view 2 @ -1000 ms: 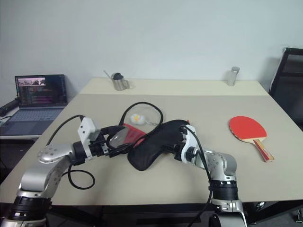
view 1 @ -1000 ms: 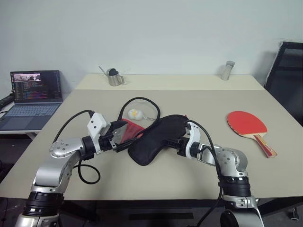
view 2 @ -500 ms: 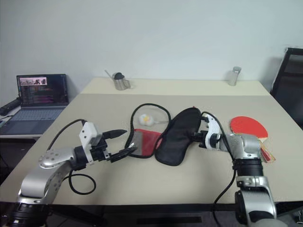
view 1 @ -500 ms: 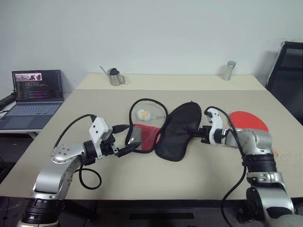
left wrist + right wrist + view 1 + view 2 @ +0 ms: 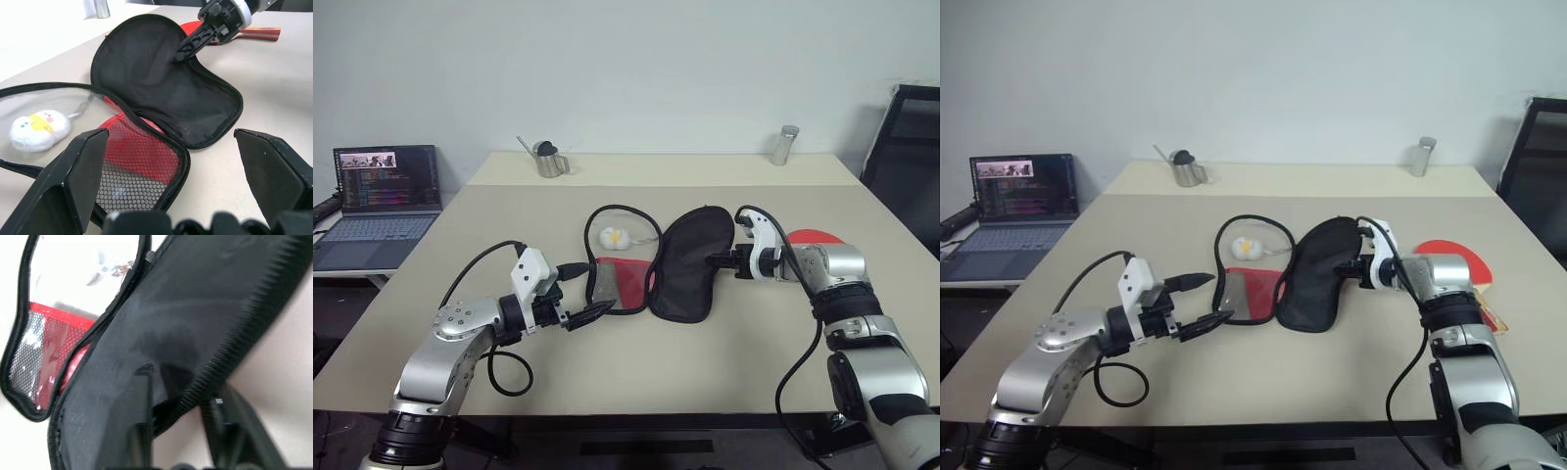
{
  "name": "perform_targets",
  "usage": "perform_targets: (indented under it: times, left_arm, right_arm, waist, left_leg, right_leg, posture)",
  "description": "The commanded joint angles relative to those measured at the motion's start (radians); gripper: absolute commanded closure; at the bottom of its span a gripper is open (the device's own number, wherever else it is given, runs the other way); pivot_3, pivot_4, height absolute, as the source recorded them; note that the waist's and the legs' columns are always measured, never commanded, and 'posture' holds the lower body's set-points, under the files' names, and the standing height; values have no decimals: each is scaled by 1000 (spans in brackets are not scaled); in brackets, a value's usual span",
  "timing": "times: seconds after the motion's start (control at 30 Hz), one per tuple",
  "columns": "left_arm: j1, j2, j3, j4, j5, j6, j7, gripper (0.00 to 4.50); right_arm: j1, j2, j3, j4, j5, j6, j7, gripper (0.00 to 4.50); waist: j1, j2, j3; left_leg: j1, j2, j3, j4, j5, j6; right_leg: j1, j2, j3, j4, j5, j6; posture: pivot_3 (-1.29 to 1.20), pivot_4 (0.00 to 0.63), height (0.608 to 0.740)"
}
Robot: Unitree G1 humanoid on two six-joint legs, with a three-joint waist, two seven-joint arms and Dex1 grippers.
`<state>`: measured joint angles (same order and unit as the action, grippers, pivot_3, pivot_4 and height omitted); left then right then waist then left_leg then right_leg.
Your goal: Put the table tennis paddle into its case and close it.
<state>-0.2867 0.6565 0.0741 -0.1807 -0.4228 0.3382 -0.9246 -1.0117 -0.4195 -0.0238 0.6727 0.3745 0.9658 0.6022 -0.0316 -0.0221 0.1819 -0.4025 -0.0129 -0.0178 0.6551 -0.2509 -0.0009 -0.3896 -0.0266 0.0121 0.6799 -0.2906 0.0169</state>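
The case is spread open near the middle of the table, its black half lying with the long axis running from the near edge toward the far edge, its red mesh half beside it on the left. The table tennis paddle is found toward the right edge, largely hidden behind the right forearm, so only part of its red face is seen; in the left wrist view its handle is seen pointing away from the case. The paddle is thus placed on the right of the case, and the right arm is judged much the nearer to it.

The right gripper is stretched leftward and slightly down, its fingers set astride the black half's right rim, one inside the flap and one outside; whether the rim is pinched cannot be told. The left gripper is held low and nearly level, pointing right at the mesh half's near corner, its fingers spread wide and holding nothing.
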Motion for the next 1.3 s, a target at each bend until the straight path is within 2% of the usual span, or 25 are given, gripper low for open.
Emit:
perform_targets:
  times: [0.03,0.13,0.3,0.5,0.7,0.8,0.97,1.3]
  left_arm:
    - [-15,-6,1,-12,4,-23,3,0]
    - [-14,-7,2,-9,7,-27,1,0]
    - [-6,-8,5,-9,8,-30,1,0]
    - [-4,-10,1,-5,10,-38,-3,0]
    - [-19,-10,0,20,11,-48,-14,0]
    - [-29,-10,-3,33,13,-53,-19,0]
    - [-40,-10,-7,45,14,-62,-23,0]
    - [-50,-4,-2,50,18,-63,-26,0]
  right_arm:
    - [-44,-6,-66,19,10,-8,-19,2573]
    - [-21,-11,-96,-10,29,47,-23,2573]
    - [127,-22,-137,-235,67,200,-60,2573]
    - [268,-84,-138,-463,2,159,-147,2573]
    - [330,-75,-236,-690,163,367,-106,2573]
    - [359,-29,-256,-758,190,401,-137,1985]
    - [400,47,-214,-791,142,351,-219,266]
    - [425,129,-138,-757,92,221,-280,266]
  waist:
    - [1,0,0]
    - [1,0,0]
    - [2,0,0]
    - [2,1,0]
    - [-2,0,0]
    - [-1,0,0]
    - [1,0,0]
    - [0,0,0]
  left_leg:
    - [0,0,0,0,0,0]
    - [0,0,0,0,0,0]
    - [0,0,0,-1,0,0]
    - [0,0,0,-1,0,0]
    - [0,1,1,-2,0,0]
    - [1,3,1,-3,0,0]
    - [1,3,1,-3,0,0]
    - [1,3,1,-3,0,0]
  right_leg:
    - [0,0,0,0,0,0]
    - [0,0,0,0,0,0]
    - [0,0,0,0,0,0]
    - [0,0,1,0,0,0]
    - [0,1,1,-1,0,0]
    - [0,3,1,0,0,0]
    - [0,3,1,0,0,0]
    - [0,3,1,-1,0,0]
  posture:
    - [0,150,740]
    - [0,150,740]
    - [0,150,740]
    - [0,150,740]
    - [0,150,740]
    - [0,150,740]
    - [0,150,740]
    - [0,150,740]
